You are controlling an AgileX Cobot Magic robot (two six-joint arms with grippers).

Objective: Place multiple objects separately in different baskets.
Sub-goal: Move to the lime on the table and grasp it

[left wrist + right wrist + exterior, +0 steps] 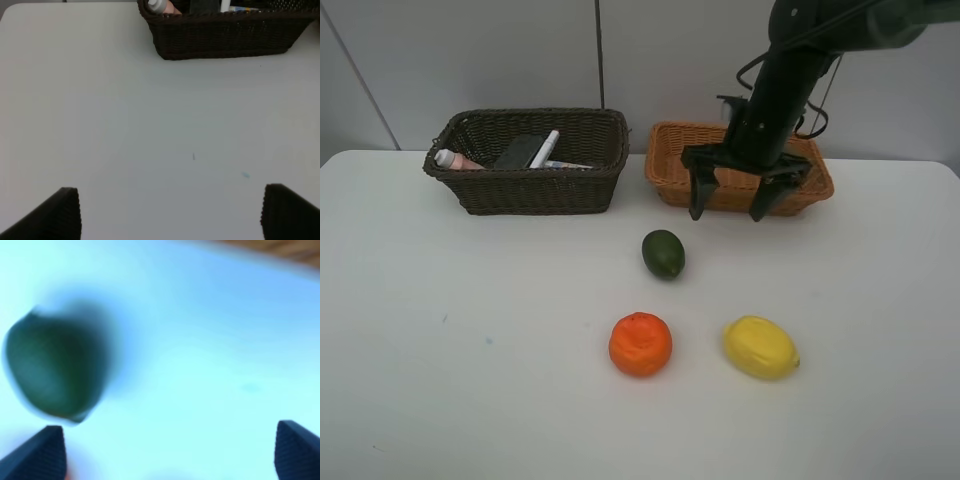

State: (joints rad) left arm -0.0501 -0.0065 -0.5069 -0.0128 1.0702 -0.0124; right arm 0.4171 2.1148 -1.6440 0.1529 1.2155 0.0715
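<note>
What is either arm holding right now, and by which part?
Nothing is held. The right tool hangs open in front of the tan basket, with the green fruit lying apart from it, untouched. The left tool is open too.

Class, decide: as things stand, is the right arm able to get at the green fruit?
Probably yes: the right end effector hangs open near the green fruit, with only table between them and nothing covering it.

green fruit blurred, dark basket cropped
</note>
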